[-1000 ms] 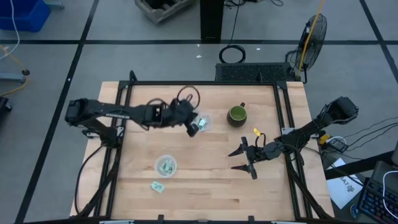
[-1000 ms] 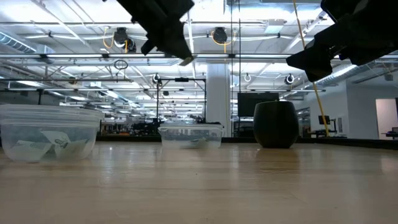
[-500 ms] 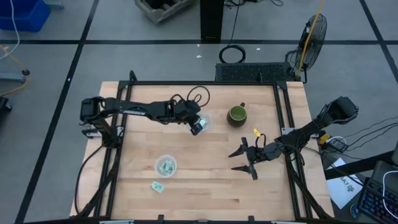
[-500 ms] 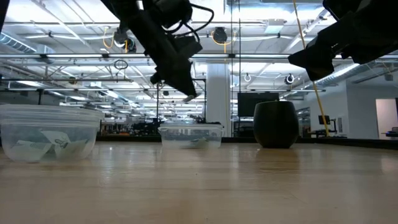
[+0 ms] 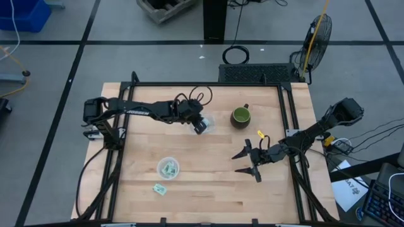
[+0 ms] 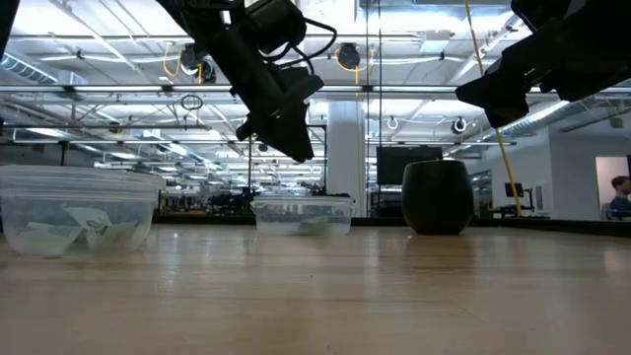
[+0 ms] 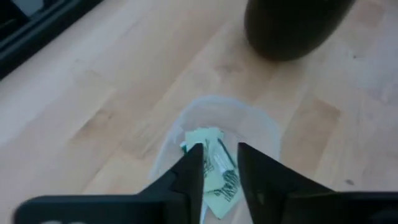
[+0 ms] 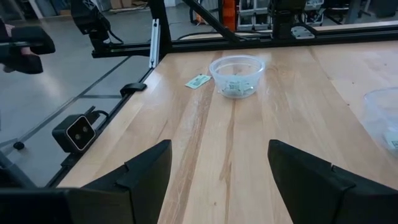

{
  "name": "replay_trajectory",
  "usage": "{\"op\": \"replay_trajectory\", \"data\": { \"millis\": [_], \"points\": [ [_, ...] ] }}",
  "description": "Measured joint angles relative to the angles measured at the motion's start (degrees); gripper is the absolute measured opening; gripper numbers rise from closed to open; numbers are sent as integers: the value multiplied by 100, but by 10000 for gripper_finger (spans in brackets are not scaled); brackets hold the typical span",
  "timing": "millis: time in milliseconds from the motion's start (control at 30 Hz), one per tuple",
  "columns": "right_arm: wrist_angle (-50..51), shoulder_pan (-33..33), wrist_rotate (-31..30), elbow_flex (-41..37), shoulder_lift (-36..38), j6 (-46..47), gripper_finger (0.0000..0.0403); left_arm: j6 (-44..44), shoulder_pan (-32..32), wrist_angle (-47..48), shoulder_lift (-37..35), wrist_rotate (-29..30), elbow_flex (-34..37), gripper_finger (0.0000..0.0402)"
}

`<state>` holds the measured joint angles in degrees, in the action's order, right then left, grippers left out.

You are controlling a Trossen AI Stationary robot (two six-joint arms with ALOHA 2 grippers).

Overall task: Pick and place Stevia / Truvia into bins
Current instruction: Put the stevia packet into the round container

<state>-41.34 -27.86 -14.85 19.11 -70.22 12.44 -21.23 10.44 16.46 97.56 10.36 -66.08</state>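
Note:
My left gripper (image 5: 201,125) hangs open just above the rounded-square clear bin (image 5: 207,123), fingers pointing down. In the left wrist view several pale green and white sachets (image 7: 219,171) lie on the bin's floor, seen between the fingers of my left gripper (image 7: 221,155). The round clear bin (image 5: 168,168) holds more sachets. One loose sachet (image 5: 160,188) lies flat on the table near the near edge. My right gripper (image 5: 248,162) hovers wide open over bare table to the right of centre.
A dark green mug (image 5: 240,116) stands just right of the rounded-square bin (image 6: 303,215). Black frame rails (image 5: 287,107) run along the table's sides. Bare wood lies between the two bins and in front of my right gripper (image 8: 217,180). A person (image 6: 621,192) shows far behind.
My left gripper has come down and a little toward the far right, over the rounded-square bin. The pale sachet that showed at its fingertips earlier no longer shows there. My right arm has kept still.

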Motion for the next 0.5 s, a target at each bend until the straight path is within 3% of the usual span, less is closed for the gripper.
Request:
{"op": "replay_trajectory", "data": {
  "millis": [100, 300, 500],
  "points": [
    [50, 0, 0, 0, 0, 14, 258, -26, 0, -12, -2, 52, 0, 135],
    [43, 0, 7, 0, 0, 47, 258, -489, -245, 872, -124, -716, 0, 184],
    [74, -93, 5, -30, 2, 144, 258, -1114, -1589, 2132, -892, 157, 0, 191]
  ]
}}
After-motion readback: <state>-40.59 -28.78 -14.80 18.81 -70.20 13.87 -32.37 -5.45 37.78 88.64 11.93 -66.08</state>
